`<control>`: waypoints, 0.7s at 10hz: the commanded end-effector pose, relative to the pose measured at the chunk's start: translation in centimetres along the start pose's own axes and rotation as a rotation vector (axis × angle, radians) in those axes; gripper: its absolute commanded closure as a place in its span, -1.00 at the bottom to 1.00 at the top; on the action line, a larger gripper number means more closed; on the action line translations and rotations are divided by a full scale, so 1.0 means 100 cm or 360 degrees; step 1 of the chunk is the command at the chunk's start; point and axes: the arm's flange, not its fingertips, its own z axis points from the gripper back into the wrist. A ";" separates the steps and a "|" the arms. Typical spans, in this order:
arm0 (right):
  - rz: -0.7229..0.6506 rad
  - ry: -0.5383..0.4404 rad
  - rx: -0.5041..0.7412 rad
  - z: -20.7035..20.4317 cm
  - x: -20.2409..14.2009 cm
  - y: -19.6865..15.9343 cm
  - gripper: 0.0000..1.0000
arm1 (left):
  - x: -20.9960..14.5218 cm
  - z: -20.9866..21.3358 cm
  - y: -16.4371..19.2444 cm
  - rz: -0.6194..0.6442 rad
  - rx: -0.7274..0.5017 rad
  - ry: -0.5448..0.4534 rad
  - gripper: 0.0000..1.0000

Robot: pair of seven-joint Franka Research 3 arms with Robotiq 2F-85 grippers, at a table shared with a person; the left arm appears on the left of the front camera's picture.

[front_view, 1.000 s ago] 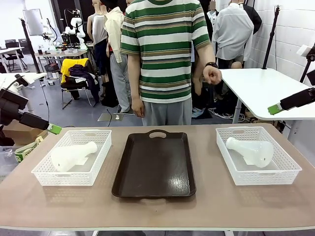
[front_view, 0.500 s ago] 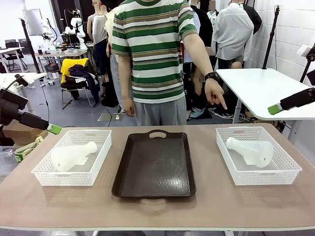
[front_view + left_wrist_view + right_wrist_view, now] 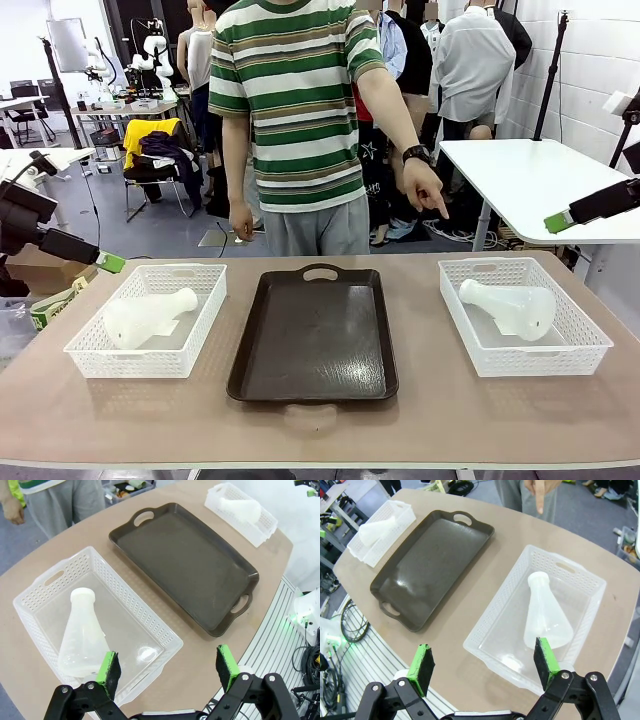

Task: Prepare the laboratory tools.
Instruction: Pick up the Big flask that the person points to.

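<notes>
Two flasks, both lying on their sides, one per basket. L flask (image 3: 148,316) is in the L basket (image 3: 95,362) at the left of the tabletop (image 3: 420,420), neck pointing far-right, wide base near-left. R flask (image 3: 510,305) is in the R basket (image 3: 545,362) at the right, neck pointing left, base to the right. Nothing else in either basket. Dark tray (image 3: 315,340) sits btwn the baskets, bare, w/ a handle at the near and far ends.

Handling (judgement): frosted, translucent, hollow, so prob. light and stiff. Can't tell glass vs plastic, so treat as breakable. Surface looks smooth and the cone tapers, so pads squeezed on the body would likely slide off. It's round, so it may roll if nudged. Best hold is the straight neck just under the lip, pads across it. Basket walls hem in a side approach, so come from above. The flask will need tipping upright once clear.

L claw (image 3: 167,667): fingers spread wide, nothing btwn the pads, off the tabletop's left side, well apart from the L flask. R claw (image 3: 482,664): likewise spread and empty, off the right side, well apart from the R flask.

Person's hand (image 3: 425,190) at the far side, forefinger pointing down, seemingly at the R basket.
</notes>
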 end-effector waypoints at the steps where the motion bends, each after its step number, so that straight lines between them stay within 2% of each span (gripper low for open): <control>1: 0.0001 -0.0010 0.0028 -0.001 0.000 0.000 -1.00 | 0.000 0.000 0.004 -0.0027 -0.0024 -0.0014 -1.00; 7: 0.0001 -0.0010 0.0028 -0.001 0.000 0.000 -1.00 | 0.000 0.000 0.004 -0.0027 -0.0024 -0.0014 -1.00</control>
